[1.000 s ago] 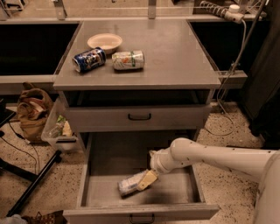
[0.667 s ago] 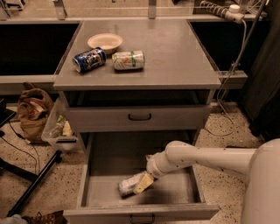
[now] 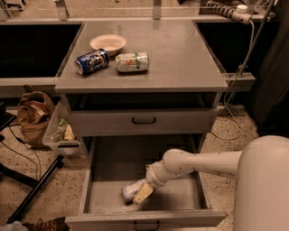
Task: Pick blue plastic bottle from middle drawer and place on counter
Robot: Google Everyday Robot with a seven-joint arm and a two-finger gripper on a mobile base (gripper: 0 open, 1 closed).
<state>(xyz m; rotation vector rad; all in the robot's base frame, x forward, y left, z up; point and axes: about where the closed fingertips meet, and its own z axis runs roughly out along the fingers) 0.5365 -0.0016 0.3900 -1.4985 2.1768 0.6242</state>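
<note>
Camera view: pale-labelled blue plastic bottle (image 3: pixel 130 191) lies sideways in middle drawer (image 3: pixel 86 191), gripper (image 3: pixel 143 194) against it, grip unclear.

counter (image 3: pixel 180 54): bowl (image 3: pixel 108 43), dark blue can (image 3: pixel 91 61), white-green can (image 3: pixel 132 62) | middle drawer (image 3: pixel 113 164): blue plastic bottle (image 3: pixel 131 191), gripper (image 3: pixel 143 193) beside

Lab: power strip (image 3: pixel 221 7), cables (image 3: pixel 244 57), terrazzo floor (image 3: pixel 31 178); gripper (image 3: pixel 142 193) in middle drawer (image 3: pixel 113 162).

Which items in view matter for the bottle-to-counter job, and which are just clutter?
Job:
- blue plastic bottle, lying in the open middle drawer
- counter
- gripper, down in that drawer at the bottle

Lying about:
- dark blue can, white-and-green can and shallow bowl, all on the counter
- upper drawer
- brown bag and clear bin on the floor
</note>
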